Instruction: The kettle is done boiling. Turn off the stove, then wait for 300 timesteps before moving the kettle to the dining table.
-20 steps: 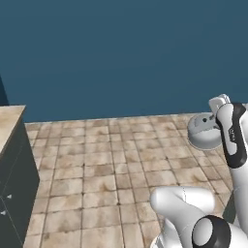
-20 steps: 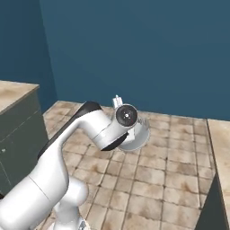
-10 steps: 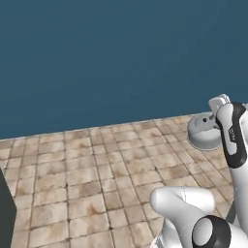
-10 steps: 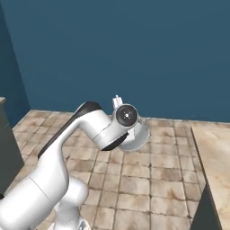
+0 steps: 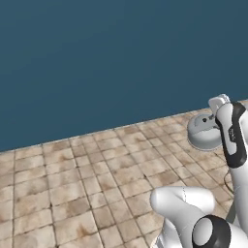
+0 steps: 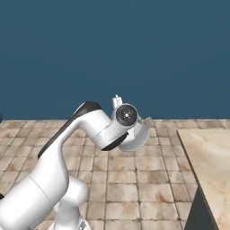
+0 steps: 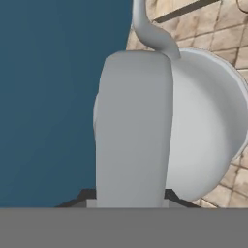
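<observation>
The silver-grey kettle [image 5: 202,132] hangs above the tiled floor, off any surface. In the right base view the kettle [image 6: 138,134] sits just behind the arm's wrist. The hand view is close on the kettle [image 7: 208,131]: its flat grey handle [image 7: 133,131] runs up the middle and its spout curls at the top. My gripper [image 7: 128,197] is shut on that handle, with only dark finger edges showing beside it. The stove is out of view. A beige marble-patterned top [image 6: 211,166] on a dark base lies at lower right; I cannot tell whether it is the dining table.
A dark blue wall [image 5: 97,63] stands straight ahead across both base views. Brown stone floor tiles [image 5: 72,193] stretch between the base and the wall. The marble top's near corner [image 6: 197,197] lies close on the right of the base.
The whole picture has shifted, so the base has moved: the left counter slid out of both views and the marble top on the right grew. The kettle keeps its place in the gripper.
</observation>
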You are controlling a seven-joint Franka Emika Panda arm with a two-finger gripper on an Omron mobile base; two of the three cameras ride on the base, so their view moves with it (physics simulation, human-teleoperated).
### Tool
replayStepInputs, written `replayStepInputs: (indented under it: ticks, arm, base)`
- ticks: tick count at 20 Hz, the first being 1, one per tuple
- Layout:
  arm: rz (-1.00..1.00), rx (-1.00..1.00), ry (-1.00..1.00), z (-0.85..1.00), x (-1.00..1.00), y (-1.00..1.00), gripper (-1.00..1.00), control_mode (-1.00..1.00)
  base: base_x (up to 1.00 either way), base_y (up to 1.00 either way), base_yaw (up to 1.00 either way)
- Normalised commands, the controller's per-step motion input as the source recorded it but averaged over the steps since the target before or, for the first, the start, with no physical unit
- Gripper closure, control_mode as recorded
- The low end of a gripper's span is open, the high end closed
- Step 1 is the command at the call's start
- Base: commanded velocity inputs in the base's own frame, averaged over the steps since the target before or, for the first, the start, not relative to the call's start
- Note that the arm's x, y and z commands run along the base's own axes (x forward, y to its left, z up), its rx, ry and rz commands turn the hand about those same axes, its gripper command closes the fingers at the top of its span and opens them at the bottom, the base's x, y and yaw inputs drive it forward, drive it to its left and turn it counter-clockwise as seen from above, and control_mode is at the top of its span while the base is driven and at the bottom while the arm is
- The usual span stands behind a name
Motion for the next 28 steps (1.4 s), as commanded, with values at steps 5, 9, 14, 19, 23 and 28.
replayStepInputs:
  ticks: [5, 9, 14, 19, 23, 28]
  arm:
    - [0.0, 0.0, 0.0, 0.0, 0.0, 0.0, 1.0, 1.0]
    - [0.0, 0.0, 0.0, 0.0, 0.0, 0.0, 1.0, 1.0]
    - [0.0, 0.0, 0.0, 0.0, 0.0, 0.0, 1.0, 1.0]
    - [0.0, 0.0, 0.0, 0.0, 0.0, 0.0, 1.0, 1.0]
    - [0.0, 0.0, 0.0, 0.0, 0.0, 0.0, 1.0, 1.0]
    - [0.0, 0.0, 0.0, 0.0, 0.0, 0.0, 1.0, 1.0]
  base:
    - [0.47, 0.32, -0.32]
    - [0.48, 0.33, -0.32]
    - [0.53, 0.4, -0.33]
    - [0.53, 0.42, -0.33]
    - [0.54, 0.46, -0.33]
    - [0.55, 0.48, -0.34]
